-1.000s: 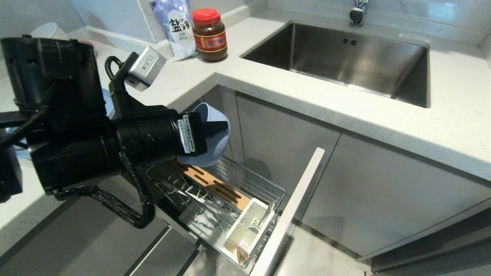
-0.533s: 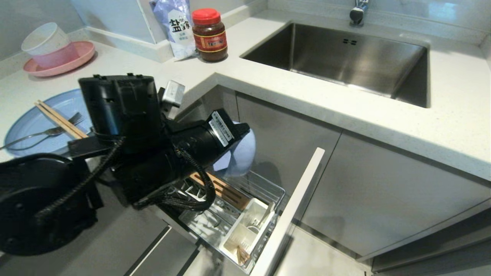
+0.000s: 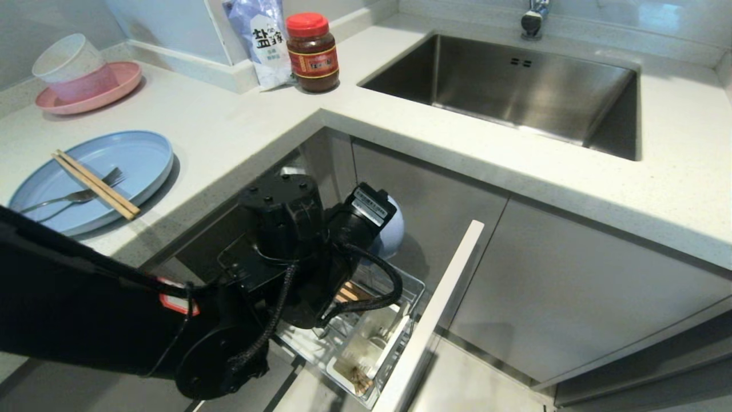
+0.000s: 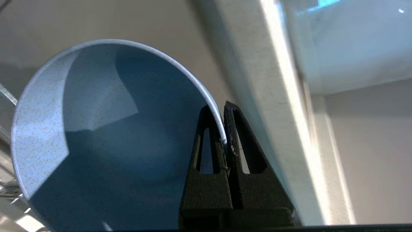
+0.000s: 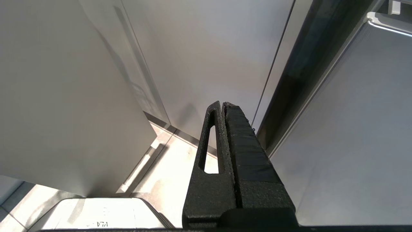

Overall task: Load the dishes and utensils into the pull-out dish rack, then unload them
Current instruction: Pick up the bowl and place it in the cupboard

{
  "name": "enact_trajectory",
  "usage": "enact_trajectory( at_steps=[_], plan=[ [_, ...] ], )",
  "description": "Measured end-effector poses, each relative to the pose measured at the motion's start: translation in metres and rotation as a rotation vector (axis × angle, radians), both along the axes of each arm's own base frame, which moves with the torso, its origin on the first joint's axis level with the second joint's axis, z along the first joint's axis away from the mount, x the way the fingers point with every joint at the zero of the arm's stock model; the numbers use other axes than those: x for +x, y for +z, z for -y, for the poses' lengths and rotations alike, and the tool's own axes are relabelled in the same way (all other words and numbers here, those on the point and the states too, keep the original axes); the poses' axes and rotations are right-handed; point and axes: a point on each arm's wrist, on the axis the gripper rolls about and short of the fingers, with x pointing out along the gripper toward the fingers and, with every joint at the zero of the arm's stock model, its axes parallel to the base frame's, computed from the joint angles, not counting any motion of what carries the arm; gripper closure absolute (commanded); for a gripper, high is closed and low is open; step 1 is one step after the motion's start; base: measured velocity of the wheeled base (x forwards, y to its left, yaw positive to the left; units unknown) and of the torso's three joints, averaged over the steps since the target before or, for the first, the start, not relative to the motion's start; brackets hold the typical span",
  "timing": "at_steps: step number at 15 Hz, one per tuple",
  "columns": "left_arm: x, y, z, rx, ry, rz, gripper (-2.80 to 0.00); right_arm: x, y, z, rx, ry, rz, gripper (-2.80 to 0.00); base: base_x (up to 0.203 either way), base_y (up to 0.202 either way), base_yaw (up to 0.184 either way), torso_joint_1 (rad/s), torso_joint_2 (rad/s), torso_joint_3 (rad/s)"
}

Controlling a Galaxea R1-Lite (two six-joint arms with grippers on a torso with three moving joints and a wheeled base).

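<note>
The small light-blue bowl (image 4: pixel 96 129) is gripped by its rim in my left gripper (image 4: pixel 218 108), which is shut on it. In the head view the bowl (image 3: pixel 393 234) hangs tilted over the back of the pull-out dish rack (image 3: pixel 414 286), close to the cabinet front, and the left wrist hides the fingers. The rack's white caddy (image 3: pixel 366 343) holds cutlery, and its grey front panel (image 3: pixel 434 309) stands out. On the counter lies the light-blue plate (image 3: pixel 131 154) with chopsticks (image 3: pixel 94 184) and a fork (image 3: pixel 74 197) on it. My right gripper (image 5: pixel 222 103) is shut and empty, parked low by the cabinet fronts.
A pink plate with stacked bowls (image 3: pixel 86 86) sits at the counter's far left. A salt bag (image 3: pixel 263 40) and a red-lidded jar (image 3: pixel 311 51) stand in the corner. The steel sink (image 3: pixel 514 86) and tap (image 3: pixel 534 17) are at the back right.
My left arm has dropped from counter height and swung right, carrying the bowl down over the rack. The blue plate with chopsticks and fork has come into sight.
</note>
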Motion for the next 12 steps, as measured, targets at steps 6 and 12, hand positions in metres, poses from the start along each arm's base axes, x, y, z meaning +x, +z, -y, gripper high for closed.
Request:
enact_trajectory(
  at_steps=[6, 12],
  plan=[
    [0.023, -0.04, 0.008, -0.052, 0.055, -0.07, 0.0, 0.0, 0.0, 0.0, 0.0, 0.001, 0.0, 0.0, 0.0, 0.0, 0.0, 0.0, 0.0, 0.0],
    [0.05, -0.063, -0.004, -0.159, 0.115, -0.004, 0.0, 0.0, 0.0, 0.0, 0.0, 0.0, 0.0, 0.0, 0.0, 0.0, 0.0, 0.0, 0.0, 0.0]
  ],
)
